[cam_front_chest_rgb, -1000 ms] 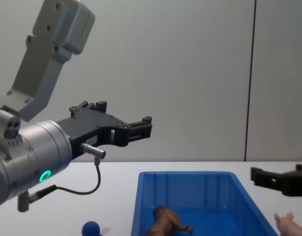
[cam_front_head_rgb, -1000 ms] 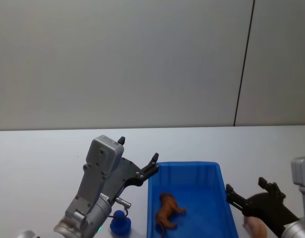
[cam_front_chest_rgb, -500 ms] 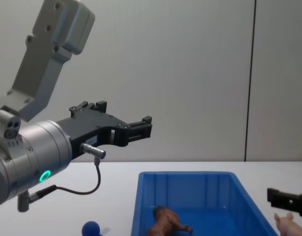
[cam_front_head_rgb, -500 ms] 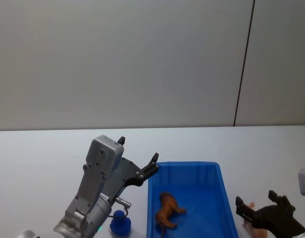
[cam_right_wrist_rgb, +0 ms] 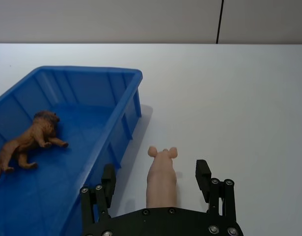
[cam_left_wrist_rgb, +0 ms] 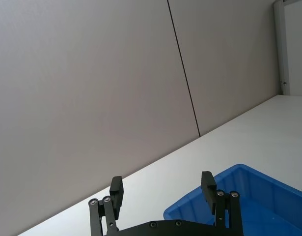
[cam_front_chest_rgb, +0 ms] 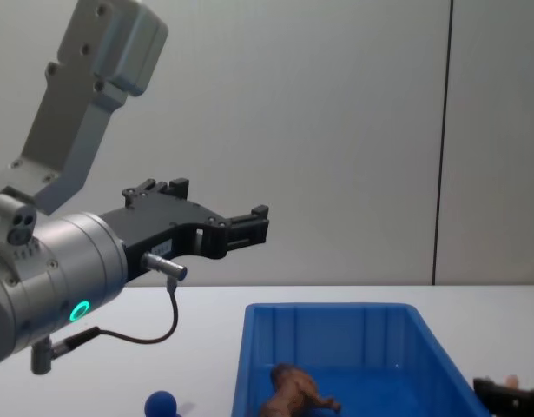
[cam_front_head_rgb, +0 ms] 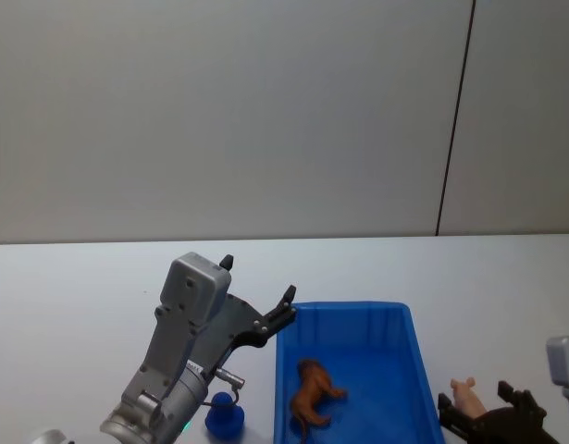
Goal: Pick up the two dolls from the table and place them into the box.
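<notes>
A brown lion doll (cam_front_head_rgb: pixel 314 392) lies inside the blue box (cam_front_head_rgb: pixel 358 309), also seen in the right wrist view (cam_right_wrist_rgb: pixel 28 142). A pale pink piglet doll (cam_right_wrist_rgb: pixel 161 174) lies on the white table (cam_front_head_rgb: pixel 71 287) just right of the box (cam_right_wrist_rgb: pixel 87 72). My right gripper (cam_right_wrist_rgb: pixel 155 168) is open and low, with a finger on each side of the piglet (cam_front_head_rgb: pixel 467 396) and no contact visible. A blue round-headed doll (cam_front_head_rgb: pixel 225 414) stands on the table left of the box. My left gripper (cam_front_head_rgb: pixel 257 278) hangs open and empty above the box's far left corner.
A grey wall with a dark vertical seam (cam_front_head_rgb: pixel 455 120) rises behind the table. A loose cable (cam_front_chest_rgb: pixel 167 321) hangs under the left wrist. Bare tabletop stretches to the far left and to the right of the piglet.
My right gripper has dropped and drawn back toward me, coming down around the pink piglet. The left arm, the lion and the blue doll have not moved.
</notes>
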You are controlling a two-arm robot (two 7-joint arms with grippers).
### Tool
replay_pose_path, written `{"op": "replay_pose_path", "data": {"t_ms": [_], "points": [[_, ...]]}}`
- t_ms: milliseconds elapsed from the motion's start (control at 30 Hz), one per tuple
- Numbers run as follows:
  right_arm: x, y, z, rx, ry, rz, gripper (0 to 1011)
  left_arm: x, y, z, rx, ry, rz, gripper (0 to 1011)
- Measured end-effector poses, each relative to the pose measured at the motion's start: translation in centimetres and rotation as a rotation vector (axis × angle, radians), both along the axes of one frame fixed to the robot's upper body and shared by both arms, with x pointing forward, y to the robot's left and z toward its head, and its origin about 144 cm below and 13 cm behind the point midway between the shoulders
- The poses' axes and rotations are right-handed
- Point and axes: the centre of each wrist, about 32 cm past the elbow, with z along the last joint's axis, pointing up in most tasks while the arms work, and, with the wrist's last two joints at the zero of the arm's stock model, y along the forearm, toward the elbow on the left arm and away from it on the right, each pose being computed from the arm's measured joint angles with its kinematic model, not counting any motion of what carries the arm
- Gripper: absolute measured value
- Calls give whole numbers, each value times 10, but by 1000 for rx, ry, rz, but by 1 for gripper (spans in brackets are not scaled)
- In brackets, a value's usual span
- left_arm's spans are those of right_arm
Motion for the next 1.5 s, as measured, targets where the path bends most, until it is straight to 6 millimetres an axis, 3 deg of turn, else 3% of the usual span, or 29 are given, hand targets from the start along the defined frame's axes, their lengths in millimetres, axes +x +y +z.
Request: {"op": "replay_pose_path", "data": {"t_ms": [100, 367, 433, 567, 667, 900, 1500], "points": [[0, 0, -4, -3, 14, 4, 998, 0, 0, 0, 0, 0, 0, 1002], [0, 1, -13, -12, 47, 16, 855, 0, 0, 0, 0, 0, 0, 1002], [0, 1, -16, -15, 55, 18, 763, 0, 0, 0, 0, 0, 0, 1002], [0, 1, -19, -20, 65, 20, 676, 0, 0, 0, 0, 0, 0, 1002], [-1, 1, -20, -27, 69, 20, 534, 0, 0, 0, 0, 0, 0, 1002], [-1, 1, -20, -48, 57, 15, 366, 0, 0, 0, 0, 0, 0, 1002], [3, 6, 8, -79, -106, 33, 366, 0, 0, 0, 0, 0, 0, 1002]]}}
